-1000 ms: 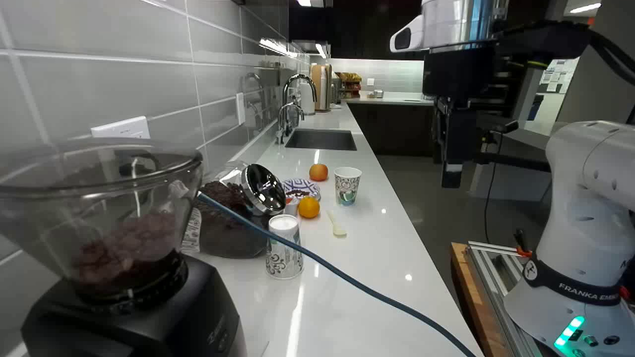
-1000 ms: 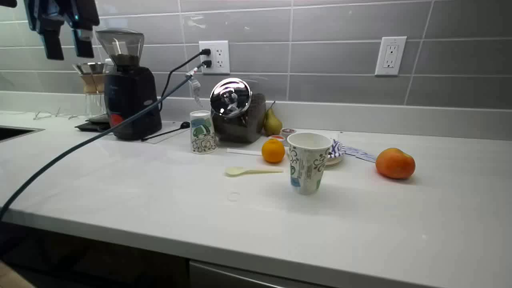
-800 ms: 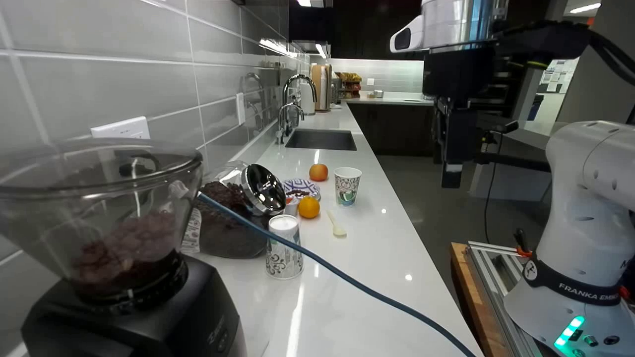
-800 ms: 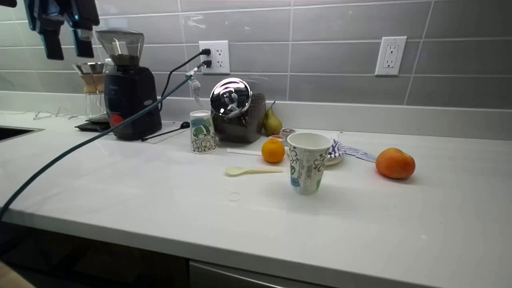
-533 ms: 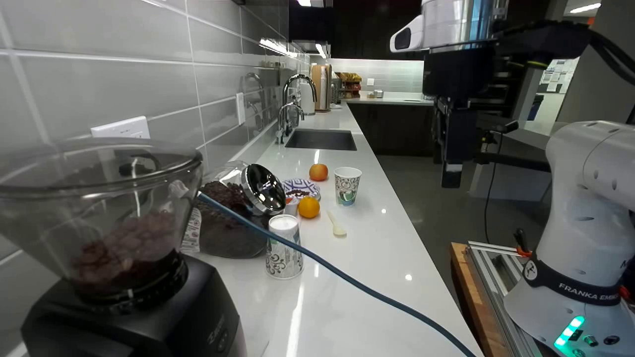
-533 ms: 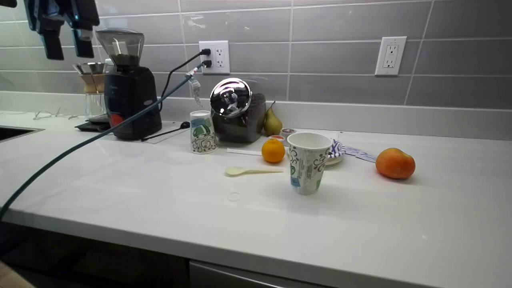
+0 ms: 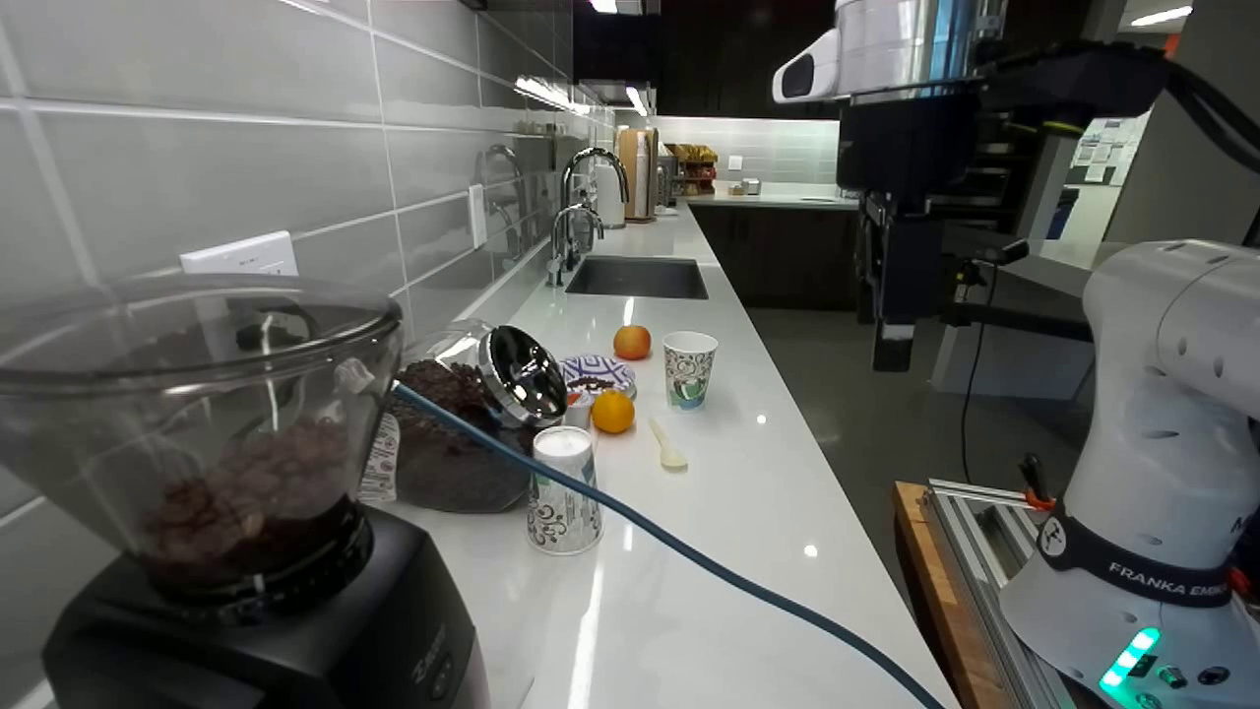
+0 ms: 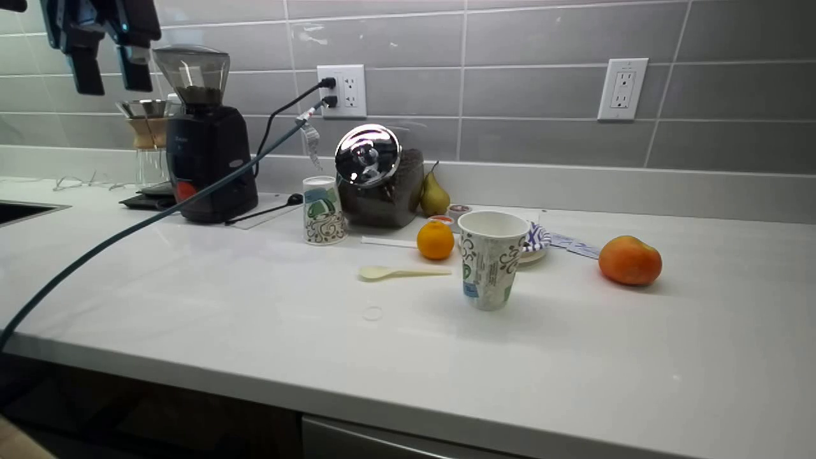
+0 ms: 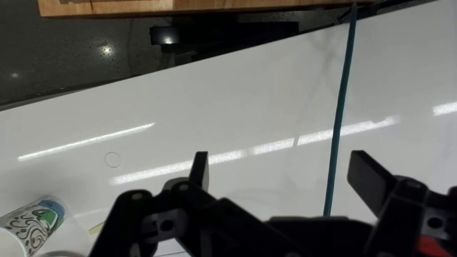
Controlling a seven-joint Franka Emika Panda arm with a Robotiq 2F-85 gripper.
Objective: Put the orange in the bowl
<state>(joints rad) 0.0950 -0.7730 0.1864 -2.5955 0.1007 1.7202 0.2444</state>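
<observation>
Orange (image 8: pixel 435 240), one: loose on the table (image 8: pixel 255 319), near the patterned dish (image 7: pixel 602 367) and the spoon (image 8: pixel 403 273); round, no long axis to match. Dish: dark bits in it, partly behind the upright cup (image 8: pixel 491 261) in an exterior view; probably the bowl meant, though I cannot be sure. Cup: apart from the orange; a likely snag if I come in low. Reddish fruit (image 8: pixel 630 260), one, larger: well apart; not the one wanted, I judge. Hand (image 8: pixel 113 80), mine, one: spread wide, nothing in it, high above the table. Governing relation: the orange lies below my hand and toward the tiled wall (image 8: pixel 542 89), down and to the right of it in an exterior view. Wrist view: orange absent; cup low at left, so my reach should go that way. Changes against the earlier frames: hand shifted a trace toward the orange in both exterior views; orange, dish and cup as they lay.
</observation>
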